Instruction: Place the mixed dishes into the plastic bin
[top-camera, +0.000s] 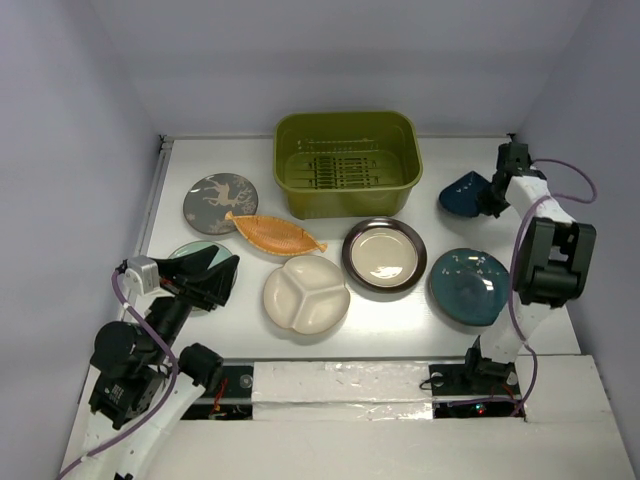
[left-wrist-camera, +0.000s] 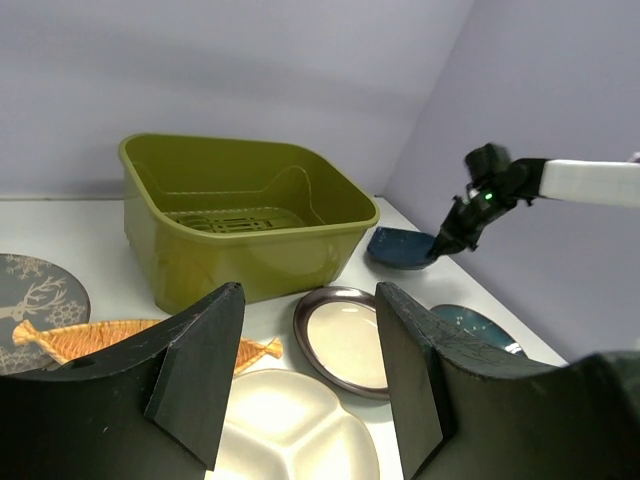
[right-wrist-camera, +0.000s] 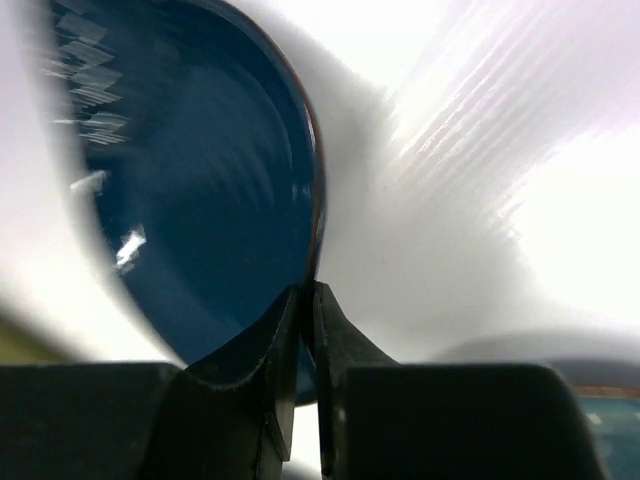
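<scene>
My right hand (right-wrist-camera: 308, 292) pinches narrow on the rim of the dark blue dish (right-wrist-camera: 200, 190) at the far right of the desk (top-camera: 390, 315), and the plastic bin (top-camera: 350, 204) lies close on its left.

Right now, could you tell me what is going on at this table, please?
The right gripper is pinched on the rim of the dark blue triangular dish, to the right of the olive-green bin. The left gripper hangs open at the near left, holding nothing. The bin holds nothing yet; the other plates lie on the table in front of it.
</scene>
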